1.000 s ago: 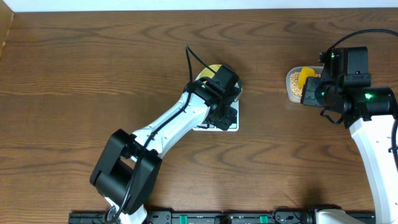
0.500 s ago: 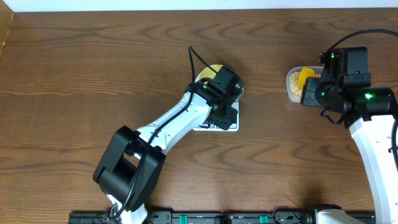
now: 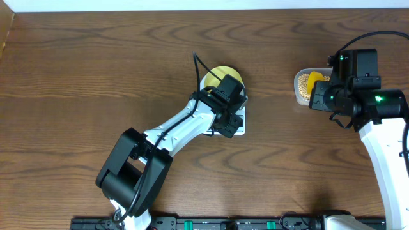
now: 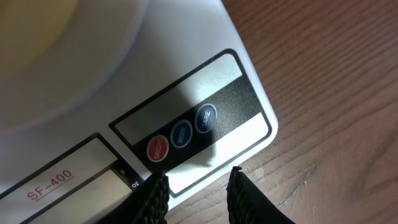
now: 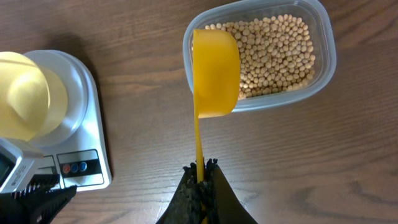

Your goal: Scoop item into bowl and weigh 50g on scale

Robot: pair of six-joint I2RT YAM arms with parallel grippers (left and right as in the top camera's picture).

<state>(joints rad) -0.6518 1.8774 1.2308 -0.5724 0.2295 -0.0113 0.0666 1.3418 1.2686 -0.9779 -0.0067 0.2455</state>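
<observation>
Overhead: the left gripper (image 3: 229, 114) sits over the front edge of the scale (image 3: 239, 128), with the bowl (image 3: 222, 72) just beyond the jaws.

Left wrist: jaws part-spread, nothing between them. The buttons (image 4: 181, 132) lie just ahead.

Right wrist: the right gripper (image 5: 200, 180) pinches the scoop (image 5: 216, 74) by the end of its thin handle. The beans (image 5: 277, 53) lie in the tub (image 5: 326, 62), beyond the jaws.

Judgement: the beans are hard, light and free-rolling, so take them by scoop only, held level.

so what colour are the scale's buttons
The buttons: one red, two blue; clearest in the left wrist view.
</observation>
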